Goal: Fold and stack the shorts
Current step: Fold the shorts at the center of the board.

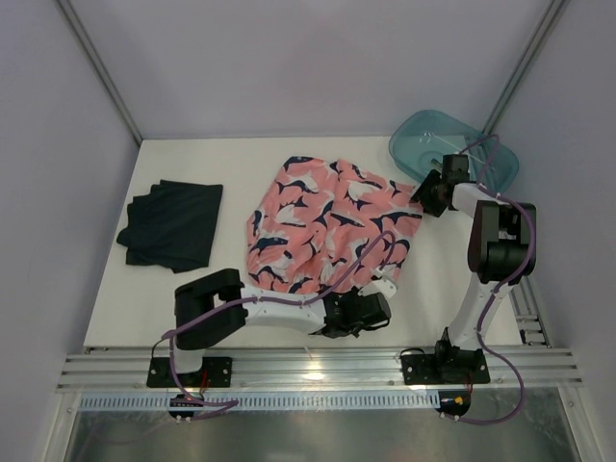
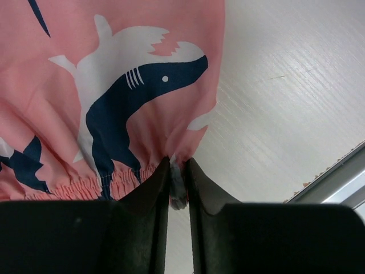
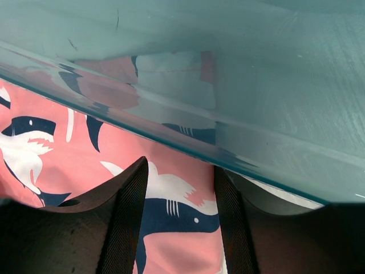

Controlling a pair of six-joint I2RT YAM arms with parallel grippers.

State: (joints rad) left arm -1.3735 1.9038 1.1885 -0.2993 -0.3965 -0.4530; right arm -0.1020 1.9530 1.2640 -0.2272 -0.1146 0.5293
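Observation:
The salmon pink shorts with navy and white sharks lie spread at the table's middle. My left gripper is at their near right corner. In the left wrist view its jaws are shut on the gathered waistband edge of the pink shorts. My right gripper is at the shorts' far right corner, beside the tub. Its jaws stand open, and the pink shorts lie between the fingers. The dark navy shorts lie folded at the left, away from both grippers.
A translucent teal tub sits at the back right corner; its rim hangs just above my right fingers and over the fabric. The table's front edge with a metal rail runs close behind my left gripper.

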